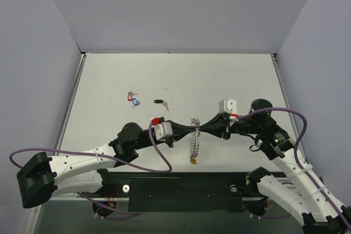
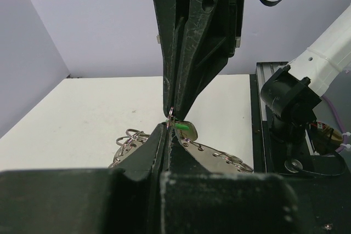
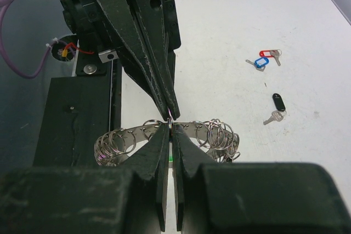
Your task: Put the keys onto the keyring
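Pinching shut tip to tip, left gripper [image 2: 167,131] and right gripper [image 3: 170,131] meet at a loop [image 3: 170,118] of the keyring [image 3: 137,131], likely to thread the green-tagged key [image 2: 185,130].

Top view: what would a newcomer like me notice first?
The left arm and right arm meet tip to tip, jaws shut, at a big metal keyring in the middle. Farther back lie loose keys: a red-and-blue-tagged pair and a black-tagged key.
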Robot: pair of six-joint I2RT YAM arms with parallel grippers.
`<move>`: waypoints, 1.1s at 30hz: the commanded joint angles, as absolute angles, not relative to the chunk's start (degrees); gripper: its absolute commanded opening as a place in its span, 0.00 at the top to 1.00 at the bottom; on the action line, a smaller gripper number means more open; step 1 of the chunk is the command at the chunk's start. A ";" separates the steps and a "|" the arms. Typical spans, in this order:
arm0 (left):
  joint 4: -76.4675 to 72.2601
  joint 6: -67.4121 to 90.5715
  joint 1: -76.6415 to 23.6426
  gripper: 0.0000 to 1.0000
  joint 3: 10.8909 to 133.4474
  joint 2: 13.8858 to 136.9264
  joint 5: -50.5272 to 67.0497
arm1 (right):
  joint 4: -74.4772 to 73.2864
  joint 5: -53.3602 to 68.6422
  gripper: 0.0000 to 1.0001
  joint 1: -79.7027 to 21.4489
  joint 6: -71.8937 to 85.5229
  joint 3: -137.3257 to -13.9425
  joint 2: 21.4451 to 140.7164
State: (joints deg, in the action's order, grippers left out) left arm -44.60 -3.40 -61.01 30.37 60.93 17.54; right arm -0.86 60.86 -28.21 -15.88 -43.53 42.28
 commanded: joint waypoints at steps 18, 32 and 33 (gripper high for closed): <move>-42.54 -4.04 -61.44 1.00 33.93 61.87 18.20 | 2.46 64.25 1.00 -29.36 -16.43 -44.74 42.63; -44.47 -2.72 -60.91 1.00 32.96 60.47 15.56 | -5.44 63.81 1.00 -28.48 -21.18 -45.26 41.75; -44.12 -3.16 -60.82 1.00 32.96 60.21 15.47 | -5.62 63.81 1.00 -27.95 -21.27 -45.26 41.49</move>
State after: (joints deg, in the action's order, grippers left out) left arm -40.03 -2.61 -61.14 31.00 62.04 16.67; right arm -4.80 61.87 -28.88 -19.03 -43.55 42.30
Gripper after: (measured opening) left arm 0.015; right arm 0.004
